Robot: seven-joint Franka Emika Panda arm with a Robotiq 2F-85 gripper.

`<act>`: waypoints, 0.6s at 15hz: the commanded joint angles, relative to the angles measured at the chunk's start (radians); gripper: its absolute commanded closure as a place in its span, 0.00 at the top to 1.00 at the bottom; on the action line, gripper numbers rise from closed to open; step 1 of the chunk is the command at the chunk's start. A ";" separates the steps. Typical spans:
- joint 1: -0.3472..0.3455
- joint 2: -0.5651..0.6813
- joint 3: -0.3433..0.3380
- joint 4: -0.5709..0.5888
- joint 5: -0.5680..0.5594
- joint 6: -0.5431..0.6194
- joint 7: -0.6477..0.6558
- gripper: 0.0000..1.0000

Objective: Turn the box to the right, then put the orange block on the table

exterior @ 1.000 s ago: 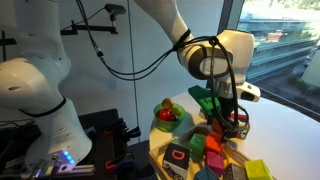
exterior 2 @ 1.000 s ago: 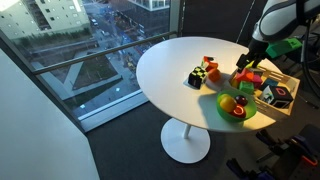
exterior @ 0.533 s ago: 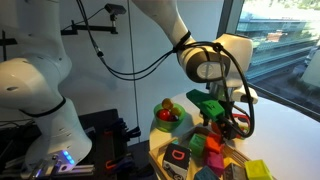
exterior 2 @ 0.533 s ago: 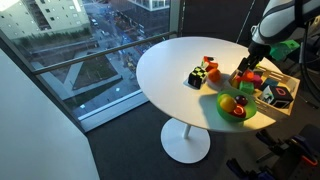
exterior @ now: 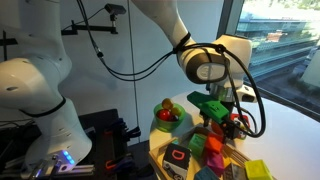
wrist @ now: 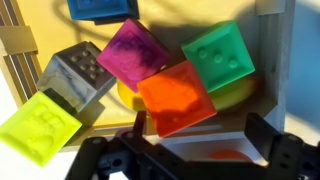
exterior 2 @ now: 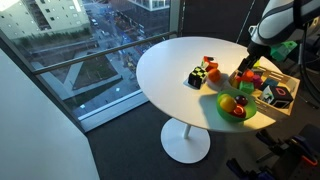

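**Orange on top of the pile: the orange block (wrist: 177, 97) lies open to a pinch, jaws released above it**

In the wrist view a lime block (wrist: 40, 125) lies at lower left, then a grey block (wrist: 78, 75) and a magenta block (wrist: 138, 55). The orange block is at the centre of the frame, a green block (wrist: 222, 57) is at upper right, and the pale wall of the box (wrist: 298, 70) runs down the right edge. The orange block rests tilted on a yellow piece (wrist: 238, 95), with its upper corners touching or almost touching the magenta and green blocks. The gripper (wrist: 190, 165) enters from the lower edge with its jaws spread wide and nothing between them.

In an exterior view the table (exterior 2: 165, 60) fills the middle of the frame. A green bowl (exterior 2: 232, 105) sits right of centre, and the box is just beside it at the right edge, under the arm.

The orange block looks stiff, light and not fragile, with a raised pattern on top and smooth flat sides. A pinch across two corners would likely slip. The better hold is on two opposite flat sides, with the wrist turned to match the block's tilt. The lower-left side looks freest.

The box, loaded with blocks, is probably the heaviest thing here. It looks rigid and low, and should slide easily on the smooth top. A wall near a corner seems the best place to turn it, moving slowly so the load does not shift.
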State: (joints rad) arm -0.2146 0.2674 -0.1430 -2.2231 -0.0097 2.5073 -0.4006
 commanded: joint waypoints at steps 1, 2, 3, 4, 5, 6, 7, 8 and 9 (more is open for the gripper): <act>-0.016 0.008 0.007 0.001 -0.014 0.030 -0.020 1.00; -0.017 0.014 0.007 0.000 -0.013 0.038 -0.019 1.00; -0.017 0.017 0.007 -0.001 -0.015 0.043 -0.019 1.00; -0.018 0.022 0.007 -0.001 -0.016 0.047 -0.017 1.00; -0.018 0.026 0.007 -0.001 -0.016 0.048 -0.016 1.00; -0.019 0.029 0.008 0.000 -0.017 0.047 -0.014 1.00; -0.018 0.033 0.007 0.001 -0.019 0.047 -0.010 1.00; -0.018 0.036 0.006 0.002 -0.020 0.048 -0.006 0.75; -0.018 0.038 0.005 0.003 -0.021 0.048 -0.003 0.73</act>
State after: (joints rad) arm -0.2180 0.2998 -0.1431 -2.2234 -0.0101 2.5403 -0.4008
